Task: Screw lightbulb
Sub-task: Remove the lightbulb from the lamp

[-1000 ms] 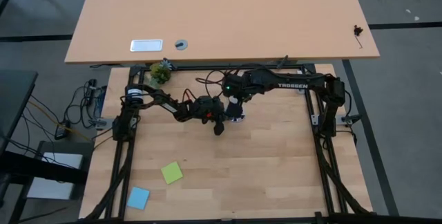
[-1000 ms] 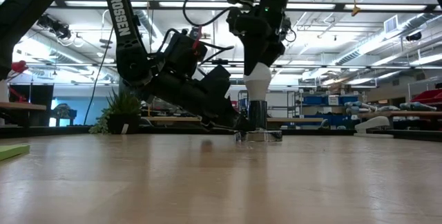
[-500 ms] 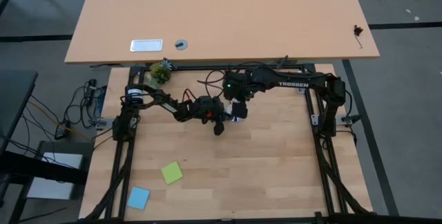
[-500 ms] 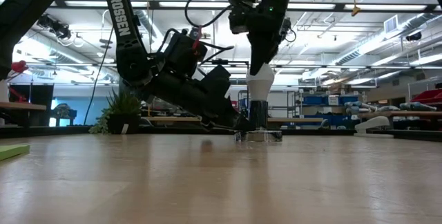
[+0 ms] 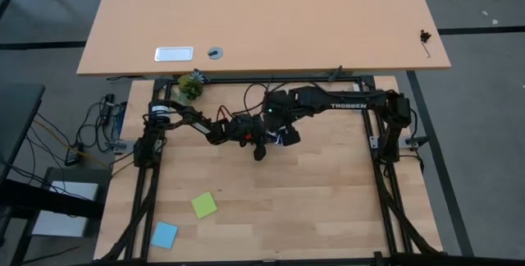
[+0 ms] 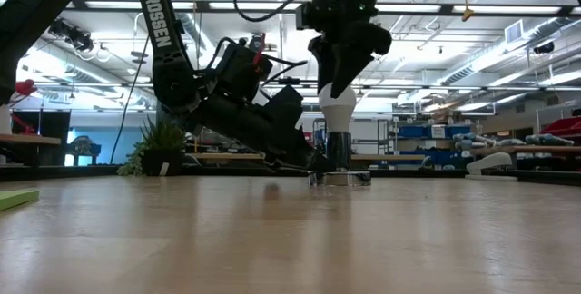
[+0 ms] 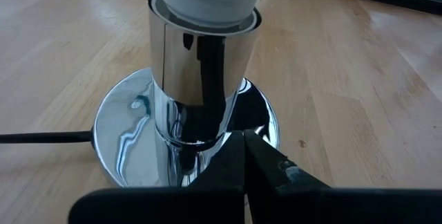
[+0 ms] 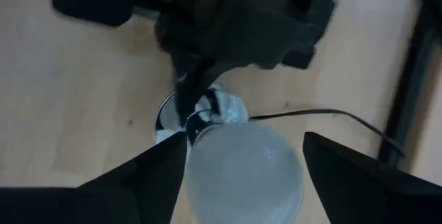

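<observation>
Pale wood planks make up the table (image 5: 328, 192), where a chrome socket (image 7: 200, 106) on its round mirror base stands upright with the lightbulb (image 6: 337, 109) seated base-down in its collar. Directly above, the right tool (image 8: 242, 158) straddles the white globe, its fingers (image 8: 135, 182) spread to either side (whether they touch the glass I cannot tell). Low at the socket's foot, the left tool (image 7: 243, 172) has its fingers pressed together, tips on the rim of the base, away from the black cord (image 7: 41, 137).
</observation>
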You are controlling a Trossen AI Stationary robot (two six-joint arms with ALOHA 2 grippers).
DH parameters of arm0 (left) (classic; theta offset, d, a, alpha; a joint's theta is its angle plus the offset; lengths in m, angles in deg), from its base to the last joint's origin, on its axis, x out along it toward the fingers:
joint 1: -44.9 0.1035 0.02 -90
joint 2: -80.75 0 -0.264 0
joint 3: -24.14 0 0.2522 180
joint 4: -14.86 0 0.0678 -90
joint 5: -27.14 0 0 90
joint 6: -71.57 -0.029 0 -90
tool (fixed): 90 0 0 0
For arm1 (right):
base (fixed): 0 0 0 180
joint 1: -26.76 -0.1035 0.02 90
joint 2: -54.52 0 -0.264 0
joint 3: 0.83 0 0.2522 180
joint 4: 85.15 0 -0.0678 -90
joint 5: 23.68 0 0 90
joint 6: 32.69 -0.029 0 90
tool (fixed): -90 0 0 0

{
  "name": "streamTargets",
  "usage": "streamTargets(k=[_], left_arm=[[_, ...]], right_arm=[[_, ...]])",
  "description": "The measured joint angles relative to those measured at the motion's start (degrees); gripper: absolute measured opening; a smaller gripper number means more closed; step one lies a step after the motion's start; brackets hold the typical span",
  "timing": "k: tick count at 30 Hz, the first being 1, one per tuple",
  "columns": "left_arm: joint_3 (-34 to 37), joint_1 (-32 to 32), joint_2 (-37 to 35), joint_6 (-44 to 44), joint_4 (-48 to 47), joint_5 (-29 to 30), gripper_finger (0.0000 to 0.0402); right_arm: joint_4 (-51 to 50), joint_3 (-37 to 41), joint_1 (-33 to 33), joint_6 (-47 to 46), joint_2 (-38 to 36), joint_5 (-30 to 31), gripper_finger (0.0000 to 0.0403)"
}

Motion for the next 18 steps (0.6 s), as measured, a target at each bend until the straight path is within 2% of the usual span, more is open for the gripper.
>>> streamTargets(k=[9,14,18], left_arm=[[0.00,0.00,0.00,-0.37,-0.01,-0.08,0.0000],[0.00,0.00,0.00,-0.37,-0.03,-0.15,0.0000],[0.00,0.00,0.00,-0.68,0.00,-0.17,0.0000]], right_arm=[[2.68,0.00,-4.96,-11.49,-1.99,11.90,0.0336],[1.47,0.00,-6.30,-23.82,-4.16,12.16,0.0347],[-0.39,0.00,-5.61,-26.69,-4.58,11.78,0.0346]])
